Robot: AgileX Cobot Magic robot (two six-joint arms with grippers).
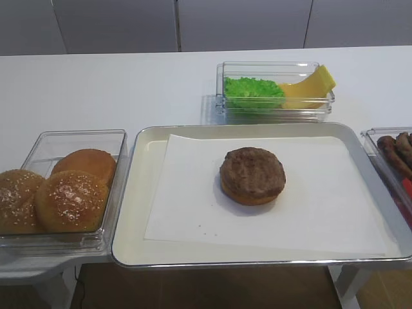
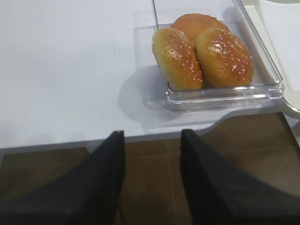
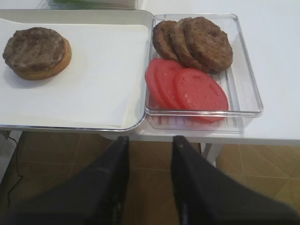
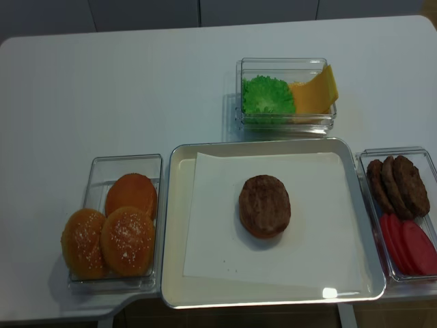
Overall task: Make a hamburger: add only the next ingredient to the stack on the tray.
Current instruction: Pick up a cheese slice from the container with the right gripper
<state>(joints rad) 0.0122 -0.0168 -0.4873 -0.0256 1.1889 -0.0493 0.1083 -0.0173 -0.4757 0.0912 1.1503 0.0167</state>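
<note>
A: White worktop [image 4: 136, 89], grey panels behind. Tray [image 4: 174, 225] sat at the front edge, paper-lined; the stack [image 4: 264, 206], patty over bun, lay on the paper.

B: Cheese?

A: Cheese slice [image 4: 315, 92] leaned in the clear container [image 4: 285, 121] behind the tray, just beside the lettuce [image 4: 268, 96], well apart from the stack.

B: End effectors?

A: Right end effector [image 3: 150, 180] hung off the front edge, jaws parted, gripping nothing. Left end effector [image 2: 152, 176] likewise, before the sesame buns [image 2: 201, 54].

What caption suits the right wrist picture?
Open fingers hang below the tray, patties and tomato slices in the box beside it.
</note>
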